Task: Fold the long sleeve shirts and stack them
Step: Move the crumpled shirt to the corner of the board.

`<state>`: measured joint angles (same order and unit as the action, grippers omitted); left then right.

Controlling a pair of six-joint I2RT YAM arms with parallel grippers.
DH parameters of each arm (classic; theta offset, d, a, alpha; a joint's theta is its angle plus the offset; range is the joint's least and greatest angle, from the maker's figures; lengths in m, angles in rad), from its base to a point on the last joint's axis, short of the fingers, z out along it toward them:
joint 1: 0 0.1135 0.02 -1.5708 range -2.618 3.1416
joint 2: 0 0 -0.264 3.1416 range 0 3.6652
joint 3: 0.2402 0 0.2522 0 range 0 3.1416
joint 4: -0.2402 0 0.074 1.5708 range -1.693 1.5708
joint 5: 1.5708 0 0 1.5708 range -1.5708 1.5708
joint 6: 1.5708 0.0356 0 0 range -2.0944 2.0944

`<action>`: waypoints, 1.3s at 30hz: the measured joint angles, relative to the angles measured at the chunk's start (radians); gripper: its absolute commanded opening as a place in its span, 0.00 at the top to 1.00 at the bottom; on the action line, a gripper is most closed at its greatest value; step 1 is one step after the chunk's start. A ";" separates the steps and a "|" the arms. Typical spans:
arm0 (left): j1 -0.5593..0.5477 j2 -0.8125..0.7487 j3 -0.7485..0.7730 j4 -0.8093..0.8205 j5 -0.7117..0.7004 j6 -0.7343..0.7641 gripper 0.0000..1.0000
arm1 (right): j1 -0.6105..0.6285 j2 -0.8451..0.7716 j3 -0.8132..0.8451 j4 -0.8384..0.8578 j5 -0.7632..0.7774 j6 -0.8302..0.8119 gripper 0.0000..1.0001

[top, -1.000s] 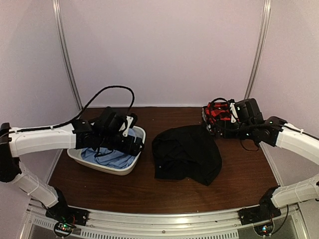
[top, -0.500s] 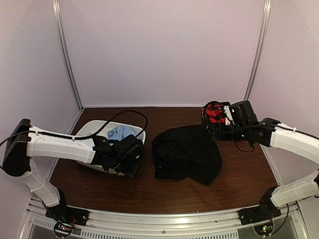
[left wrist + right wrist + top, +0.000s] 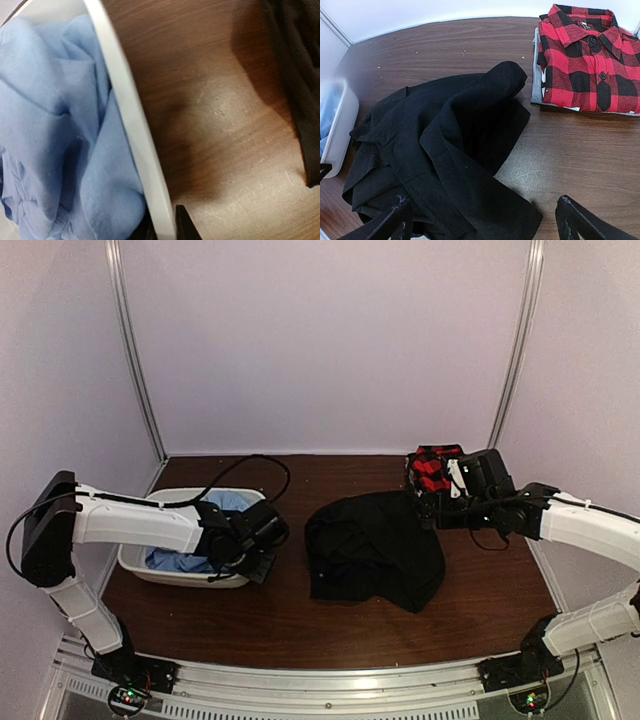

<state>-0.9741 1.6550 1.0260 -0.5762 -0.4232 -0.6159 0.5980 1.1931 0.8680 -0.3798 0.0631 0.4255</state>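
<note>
A crumpled black shirt (image 3: 375, 550) (image 3: 440, 145) lies in the middle of the table. At the back right a red-and-black plaid shirt (image 3: 432, 468) (image 3: 590, 60) lies folded. A light blue shirt (image 3: 185, 560) (image 3: 55, 140) sits bunched inside the white bin (image 3: 170, 578) (image 3: 125, 110). My left gripper (image 3: 257, 562) (image 3: 164, 227) is shut on the bin's right rim, one finger inside and one outside. Beside the black shirt's right edge, just in front of the plaid shirt, my right gripper (image 3: 428, 506) (image 3: 485, 225) hangs open and holds nothing.
A folded grey cloth (image 3: 536, 75) lies under the plaid shirt. Pale walls close in the table at the back and both sides. A black cable (image 3: 255, 462) loops above the bin. Bare brown wood (image 3: 290, 620) shows in front of the black shirt.
My left gripper came out of the bin, dropped to its right rim and closed on it. The bin shifted a little left. The right gripper edged slightly left.
</note>
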 measured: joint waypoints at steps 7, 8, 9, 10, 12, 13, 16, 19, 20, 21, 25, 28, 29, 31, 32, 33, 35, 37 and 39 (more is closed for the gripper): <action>0.179 -0.007 -0.006 0.028 0.032 0.044 0.93 | 0.000 0.000 -0.011 0.010 -0.011 0.000 0.00; 0.196 -0.006 -0.004 0.029 0.035 0.053 0.94 | 0.000 0.000 -0.013 0.012 -0.011 0.000 0.00; 0.218 -0.003 0.002 0.029 0.040 0.064 0.94 | 0.000 0.000 -0.014 0.014 -0.014 0.000 0.00; 0.239 0.004 0.016 0.027 0.047 0.074 0.95 | 0.000 0.000 -0.016 0.017 -0.015 0.000 0.00; 0.278 0.035 0.061 0.027 0.066 0.088 0.95 | 0.000 0.000 -0.020 0.019 -0.019 0.000 0.00; 0.299 0.056 0.087 0.029 0.077 0.092 0.95 | 0.000 0.000 -0.023 0.021 -0.021 0.000 0.00; 0.370 0.120 0.162 0.041 0.117 0.107 0.94 | 0.000 0.000 -0.030 0.026 -0.024 0.000 0.00; 0.452 0.193 0.248 0.058 0.150 0.113 0.95 | 0.000 -0.002 -0.037 0.034 -0.026 0.000 0.00; 0.477 0.220 0.281 0.061 0.156 0.113 0.96 | 0.000 -0.003 -0.040 0.035 -0.026 0.000 0.00; 0.501 0.248 0.314 0.064 0.158 0.110 0.97 | 0.000 -0.003 -0.043 0.036 -0.026 0.000 0.00; 0.565 0.338 0.426 0.101 0.198 0.066 0.96 | 0.000 -0.004 -0.052 0.043 -0.032 0.000 0.00; 0.591 0.386 0.485 0.122 0.227 0.012 0.94 | 0.000 -0.004 -0.064 0.049 -0.036 0.000 0.00; 0.598 0.411 0.520 0.120 0.231 -0.007 0.92 | 0.000 -0.004 -0.068 0.051 -0.037 0.000 0.00; 0.612 0.486 0.630 0.106 0.233 -0.039 0.87 | 0.000 -0.004 -0.072 0.053 -0.037 0.000 0.00; 0.619 0.520 0.678 0.106 0.233 -0.050 0.84 | 0.000 -0.004 -0.073 0.054 -0.037 0.000 0.00; 0.627 0.562 0.740 0.100 0.236 -0.060 0.78 | 0.000 -0.005 -0.074 0.055 -0.038 0.000 0.00; 0.645 0.632 0.843 0.110 0.266 -0.072 0.59 | 0.000 -0.007 -0.076 0.056 -0.041 0.001 0.00; 0.668 0.694 0.922 0.170 0.339 -0.077 0.45 | 0.000 -0.012 -0.078 0.056 -0.042 0.002 0.00; 0.684 0.715 0.957 0.203 0.389 -0.054 0.36 | 0.001 -0.019 -0.082 0.058 -0.044 0.005 0.00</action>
<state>-0.2905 2.3695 1.9827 -0.3729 -0.0345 -0.6701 0.5991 1.1740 0.7860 -0.3218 0.0193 0.4305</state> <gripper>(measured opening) 0.504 0.996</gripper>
